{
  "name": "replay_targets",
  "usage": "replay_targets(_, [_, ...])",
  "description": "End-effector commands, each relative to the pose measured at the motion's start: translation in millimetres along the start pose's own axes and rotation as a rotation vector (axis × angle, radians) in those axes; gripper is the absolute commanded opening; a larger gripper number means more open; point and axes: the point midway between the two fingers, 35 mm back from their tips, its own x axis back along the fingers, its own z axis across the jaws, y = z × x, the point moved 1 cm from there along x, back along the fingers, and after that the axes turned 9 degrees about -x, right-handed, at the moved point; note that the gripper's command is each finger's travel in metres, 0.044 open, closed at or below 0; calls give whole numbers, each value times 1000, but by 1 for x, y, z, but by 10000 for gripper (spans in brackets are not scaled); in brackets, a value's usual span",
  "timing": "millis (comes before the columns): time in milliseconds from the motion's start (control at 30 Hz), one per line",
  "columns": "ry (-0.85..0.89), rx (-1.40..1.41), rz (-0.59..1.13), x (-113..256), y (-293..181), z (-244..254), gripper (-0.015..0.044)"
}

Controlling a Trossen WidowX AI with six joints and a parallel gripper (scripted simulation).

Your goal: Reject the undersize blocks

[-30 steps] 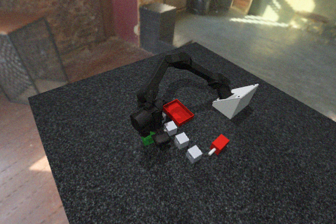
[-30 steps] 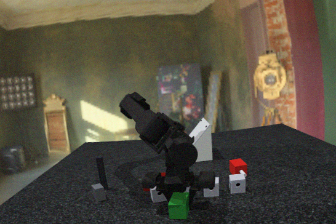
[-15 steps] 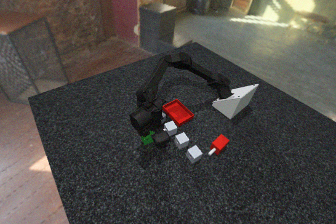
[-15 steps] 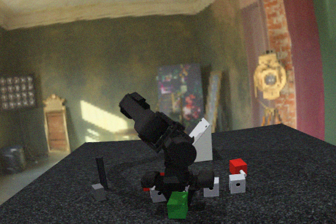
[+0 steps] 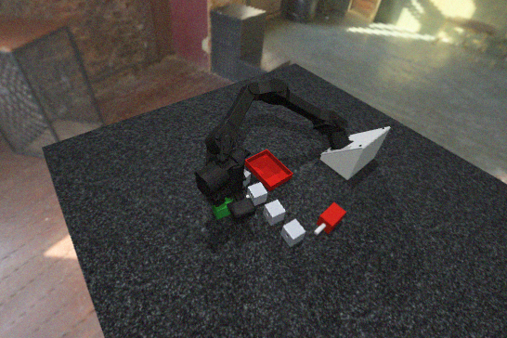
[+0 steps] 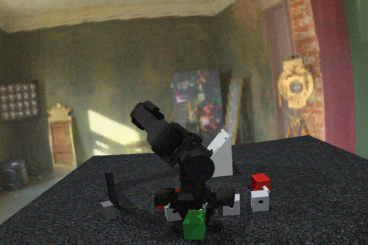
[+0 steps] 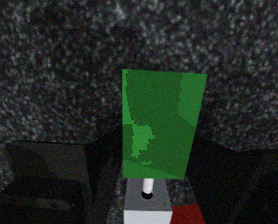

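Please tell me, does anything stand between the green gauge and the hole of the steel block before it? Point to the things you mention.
Nothing visible does: the white pin of the green box-shaped gauge [image 5: 221, 209] [image 6: 194, 225] [image 7: 156, 120] reaches the hole's mouth [image 7: 147, 195].

The wrist picture's bottom edge cuts off a steel block and red tray.
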Motion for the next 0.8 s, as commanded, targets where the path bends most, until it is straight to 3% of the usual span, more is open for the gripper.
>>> replay_targets(0, [-1,8,-8,2,-3,3,0])
replay_targets(767, [0,8,-8,5,1,-1,0])
